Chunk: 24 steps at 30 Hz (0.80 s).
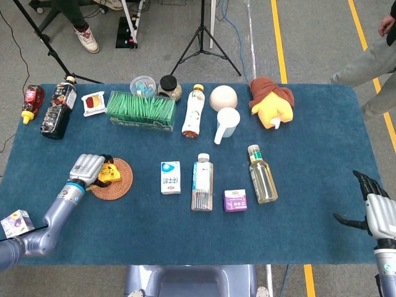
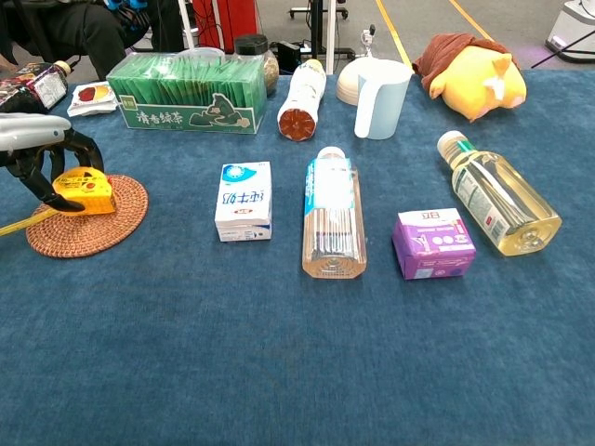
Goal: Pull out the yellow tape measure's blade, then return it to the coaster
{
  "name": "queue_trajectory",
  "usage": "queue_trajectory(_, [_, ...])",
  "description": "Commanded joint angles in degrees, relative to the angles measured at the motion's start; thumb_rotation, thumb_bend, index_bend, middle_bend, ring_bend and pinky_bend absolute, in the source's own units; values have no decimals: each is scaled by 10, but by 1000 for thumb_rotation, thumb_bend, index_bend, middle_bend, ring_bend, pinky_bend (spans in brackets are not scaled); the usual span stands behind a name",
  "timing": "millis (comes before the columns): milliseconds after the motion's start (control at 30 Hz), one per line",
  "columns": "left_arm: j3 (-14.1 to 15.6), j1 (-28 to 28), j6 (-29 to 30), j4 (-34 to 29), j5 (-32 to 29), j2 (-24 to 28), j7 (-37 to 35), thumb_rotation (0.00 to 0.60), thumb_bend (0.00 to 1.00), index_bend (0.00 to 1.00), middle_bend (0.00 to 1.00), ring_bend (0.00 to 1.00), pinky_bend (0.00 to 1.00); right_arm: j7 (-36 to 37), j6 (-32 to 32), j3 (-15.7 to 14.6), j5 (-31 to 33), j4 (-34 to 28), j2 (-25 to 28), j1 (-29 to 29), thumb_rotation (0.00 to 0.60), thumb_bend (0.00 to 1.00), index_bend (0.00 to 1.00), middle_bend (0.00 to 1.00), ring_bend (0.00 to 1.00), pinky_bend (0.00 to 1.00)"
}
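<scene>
Left hand (image 2: 37, 153) fingers curled around tape measure (image 2: 84, 190) on coaster (image 2: 98, 232).

five bottles (image 1: 193, 110) (image 1: 202, 181) (image 1: 262, 174) (image 1: 58, 109), two small cartons (image 1: 170, 177) (image 1: 235, 200), one tape measure (image 1: 108, 174), one coaster (image 1: 119, 184), one plush toy (image 1: 271, 102).

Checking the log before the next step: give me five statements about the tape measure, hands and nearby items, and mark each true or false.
1. The left hand grips the tape measure. True.
2. The tape measure lies on bare cloth, off the coaster. False: it sits over the coaster.
3. A bit of yellow blade sticks out past the coaster's left edge in the chest view. True.
4. The right hand holds the oil bottle. False: it holds nothing, fingers apart, near the table's right edge.
5. The milk carton stands on the coaster. False: it lies on the cloth to the coaster's right.
</scene>
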Motion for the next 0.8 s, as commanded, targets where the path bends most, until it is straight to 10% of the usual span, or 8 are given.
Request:
queue_trajectory(33, [-5, -4, -3, -7, 22, 15, -14, 593, 439, 543, 428, 462, 555, 2, 0, 1, 0, -2, 1, 0, 532, 143, 2, 129, 126, 195])
queue_trajectory(800, [-55, -74, -65, -160, 157, 153, -112, 590, 432, 543, 450, 463, 555, 89, -27, 17, -58, -77, 8, 33, 531, 139, 2, 158, 165, 246])
